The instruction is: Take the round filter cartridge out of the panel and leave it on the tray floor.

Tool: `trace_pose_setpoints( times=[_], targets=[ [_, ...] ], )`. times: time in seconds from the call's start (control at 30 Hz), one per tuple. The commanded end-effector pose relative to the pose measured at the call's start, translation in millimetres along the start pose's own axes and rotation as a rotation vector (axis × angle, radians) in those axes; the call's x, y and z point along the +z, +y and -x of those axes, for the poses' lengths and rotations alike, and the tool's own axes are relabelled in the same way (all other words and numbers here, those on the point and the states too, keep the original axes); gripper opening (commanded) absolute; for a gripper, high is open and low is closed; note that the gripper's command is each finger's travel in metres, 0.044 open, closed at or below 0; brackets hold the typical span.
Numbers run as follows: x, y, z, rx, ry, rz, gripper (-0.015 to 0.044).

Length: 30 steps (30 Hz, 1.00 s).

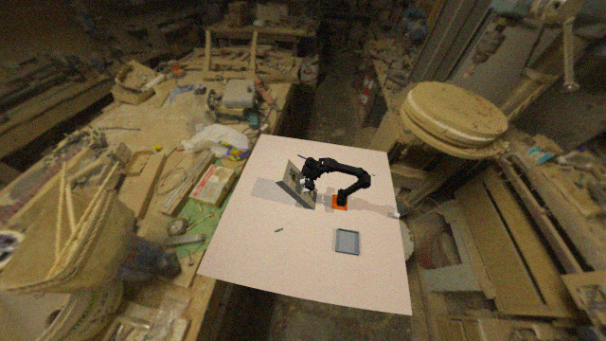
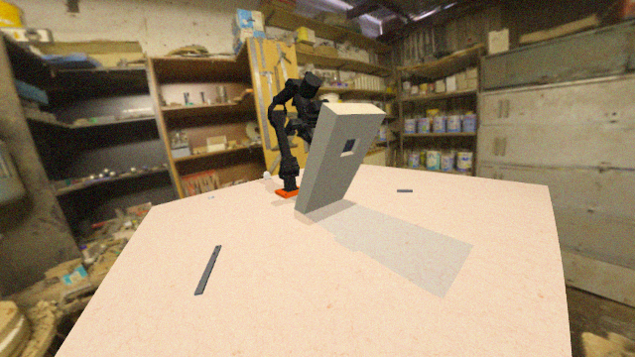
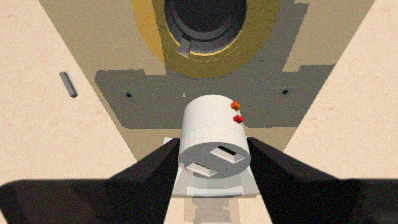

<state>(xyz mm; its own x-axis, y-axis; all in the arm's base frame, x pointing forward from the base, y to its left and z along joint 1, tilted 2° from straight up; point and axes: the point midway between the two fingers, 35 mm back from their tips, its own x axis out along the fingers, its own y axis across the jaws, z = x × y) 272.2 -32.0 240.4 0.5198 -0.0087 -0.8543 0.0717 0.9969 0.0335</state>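
So the cartridge [image 3: 214,134] is already out of the panel [image 3: 150,45]: from the wrist its white barrel stands just in front of the empty yellow-ringed socket [image 3: 202,30], slotted face toward the camera, on a pale plate at the panel's foot. The gripper [image 3: 214,165] has its dark fingers pressed against the barrel on both sides, so I'd say it is clamped on the cartridge. The step in hand looks like the grasp before the carry. The tray [image 1: 347,242] lies well apart from the panel on the worktop [image 1: 303,265], beyond the arm's orange base [image 1: 339,202]. Next it needs a lift clear of the panel, a swing over, a gentle set-down, then release and retreat.
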Motion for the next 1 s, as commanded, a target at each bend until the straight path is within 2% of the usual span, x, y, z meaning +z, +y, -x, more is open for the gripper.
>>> trace_pose_setpoints(
  times=[0.0, 0.43, 0.97],
  targets=[
    [5.9, 0.2, 19.1, 0.002, -0.013, 0.005, 0.0000],
    [4.2, 0.9, 75.2, 0.002, -0.010, 0.005, 0.0000],
    [6.9, 41.6, 65.7, 0.005, 0.003, 0.002, 0.0000]
  ],
)
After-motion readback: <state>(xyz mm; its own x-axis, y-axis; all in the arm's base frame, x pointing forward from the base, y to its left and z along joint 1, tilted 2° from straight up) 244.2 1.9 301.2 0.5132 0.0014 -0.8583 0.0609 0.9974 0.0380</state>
